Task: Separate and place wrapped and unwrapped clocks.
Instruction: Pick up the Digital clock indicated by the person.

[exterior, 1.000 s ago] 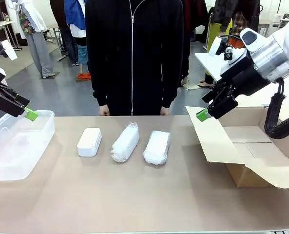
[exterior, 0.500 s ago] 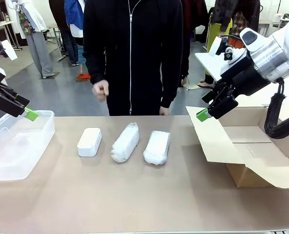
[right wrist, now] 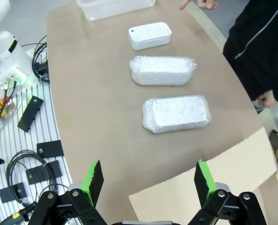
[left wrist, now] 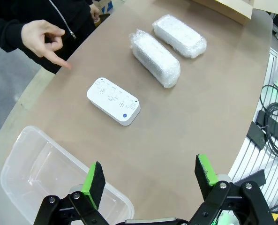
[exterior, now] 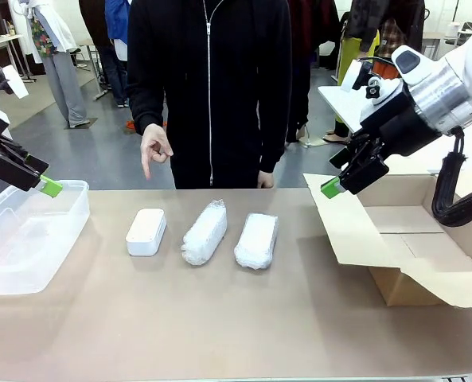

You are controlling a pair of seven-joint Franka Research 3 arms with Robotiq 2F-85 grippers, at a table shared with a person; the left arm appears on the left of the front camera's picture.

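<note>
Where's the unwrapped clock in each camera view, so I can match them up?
Front view: unwrapped clock left of centre, leftmost in the row with the wrapped clocks.
Left wrist view: unwrapped clock near the middle, wrapped clocks up-right of it.
Right wrist view: unwrapped clock near the top, wrapped clocks below it.
Shared landmark: clear plastic bin, beyond the clock, away from the wrapped ones.

Left gripper (left wrist: 149, 174) hangs above the table's (exterior: 220, 318) left edge, jaws spread wide, nothing between the green pads (left wrist: 94, 178). Right gripper (right wrist: 148, 178) is raised over the right edge, tilted down toward the middle, jaws wide and empty too.
</note>
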